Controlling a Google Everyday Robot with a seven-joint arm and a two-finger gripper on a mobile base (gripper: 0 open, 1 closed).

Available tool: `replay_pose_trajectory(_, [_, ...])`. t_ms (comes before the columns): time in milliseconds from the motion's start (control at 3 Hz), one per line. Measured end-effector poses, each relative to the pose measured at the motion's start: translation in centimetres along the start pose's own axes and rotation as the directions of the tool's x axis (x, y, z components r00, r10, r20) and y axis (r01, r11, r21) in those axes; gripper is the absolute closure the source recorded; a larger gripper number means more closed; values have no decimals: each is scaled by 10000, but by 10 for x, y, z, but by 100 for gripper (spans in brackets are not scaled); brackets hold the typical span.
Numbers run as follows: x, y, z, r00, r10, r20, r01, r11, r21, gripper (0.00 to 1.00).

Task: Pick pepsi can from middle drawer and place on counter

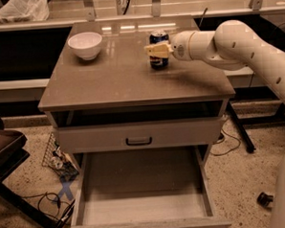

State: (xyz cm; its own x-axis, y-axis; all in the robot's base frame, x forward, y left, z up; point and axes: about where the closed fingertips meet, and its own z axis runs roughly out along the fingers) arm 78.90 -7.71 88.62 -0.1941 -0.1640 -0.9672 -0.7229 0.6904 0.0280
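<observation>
The pepsi can, dark blue with a silver top, stands upright on the counter, right of its middle. My gripper reaches in from the right, and its tan fingers are open around the can's middle. The white arm stretches off to the right edge of the view. The middle drawer is pulled out at the bottom of the view; its flat floor holds nothing.
A white bowl sits at the counter's back left. A closed drawer front with a dark handle lies above the open drawer. A dark stand is at the left, and cables and clutter lie on the floor.
</observation>
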Motion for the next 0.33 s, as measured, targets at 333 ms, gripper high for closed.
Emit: replay_pose_trajectory(333, [0, 1, 1, 10000, 2, -3, -2, 10000, -25, 0])
